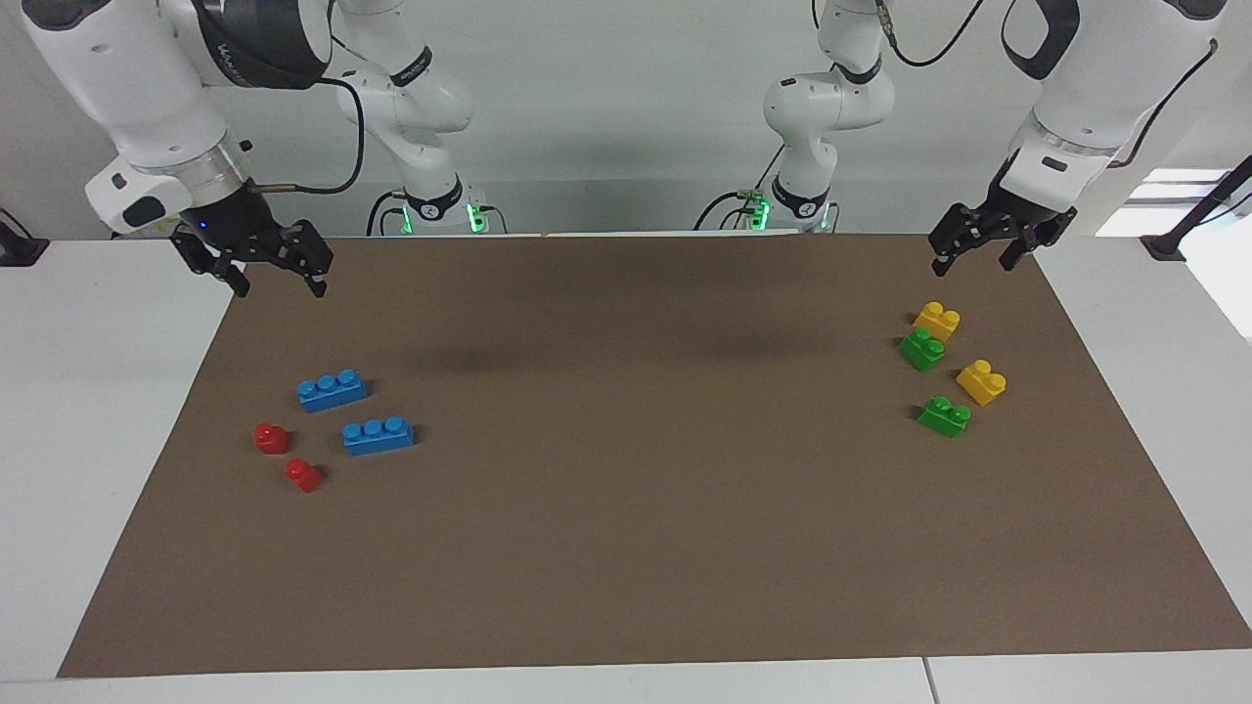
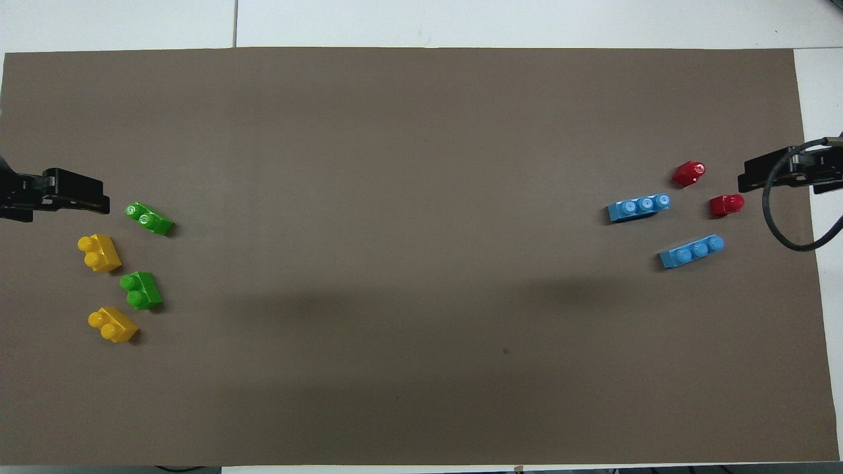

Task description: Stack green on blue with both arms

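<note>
Two green bricks lie on the brown mat toward the left arm's end: one nearer to the robots, one farther. Two blue bricks lie toward the right arm's end: one nearer to the robots, one farther. My left gripper is open and empty, raised over the mat's edge by the green and yellow bricks. My right gripper is open and empty, raised over the mat's edge by the blue and red bricks.
Two yellow bricks sit beside the green ones, one close to the nearer green brick. Two small red bricks lie beside the blue ones, toward the mat's edge. White table surrounds the mat.
</note>
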